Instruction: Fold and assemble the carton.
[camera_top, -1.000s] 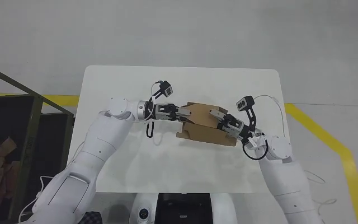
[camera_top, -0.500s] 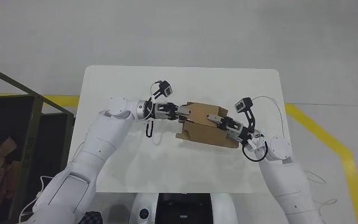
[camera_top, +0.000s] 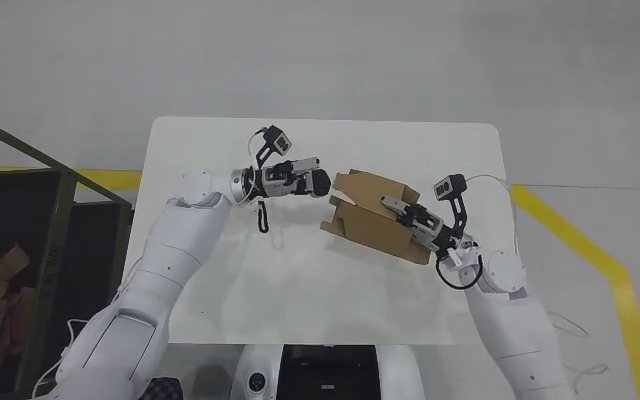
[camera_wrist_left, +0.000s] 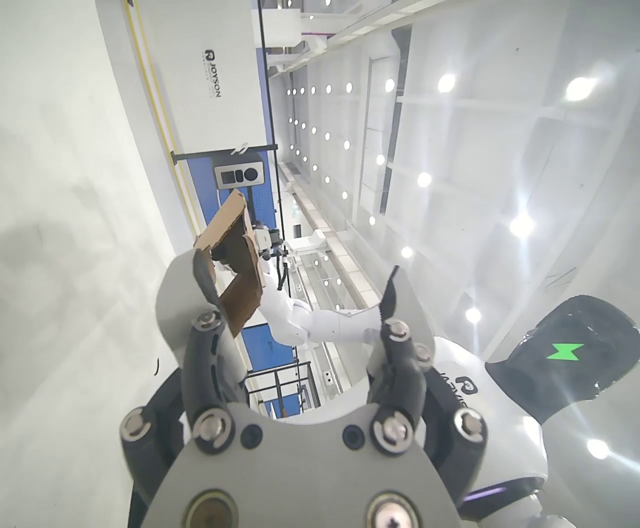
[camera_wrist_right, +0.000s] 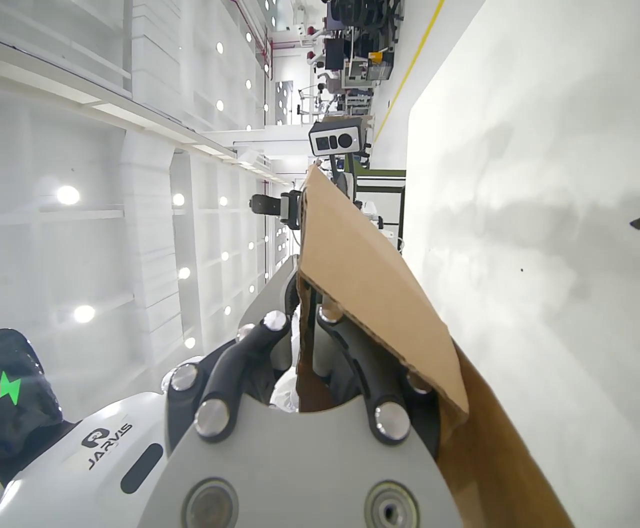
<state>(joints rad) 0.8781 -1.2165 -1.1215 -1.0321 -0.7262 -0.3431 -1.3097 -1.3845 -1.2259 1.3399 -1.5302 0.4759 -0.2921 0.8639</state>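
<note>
Carton (camera_top: 362, 222), brown corrugated board; seemingly half-folded; in right end effector (camera_top: 392, 203)

I read the carton (camera_top: 375, 215) as matt brown corrugated cardboard; the table (camera_top: 220, 290), smooth white with faint sheen; left gripper (camera_wrist_left: 296, 262) pads (camera_wrist_left: 204, 280) dark, possibly rubber.

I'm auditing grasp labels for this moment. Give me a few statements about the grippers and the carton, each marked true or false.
1. The left gripper is open and holds nothing. True.
2. The right gripper is open, clear of the carton. False: it is shut on a carton panel.
3. The carton is between the two grippers, over the white table. True.
4. The carton is folded fully shut. False: its flaps stand open.
</note>
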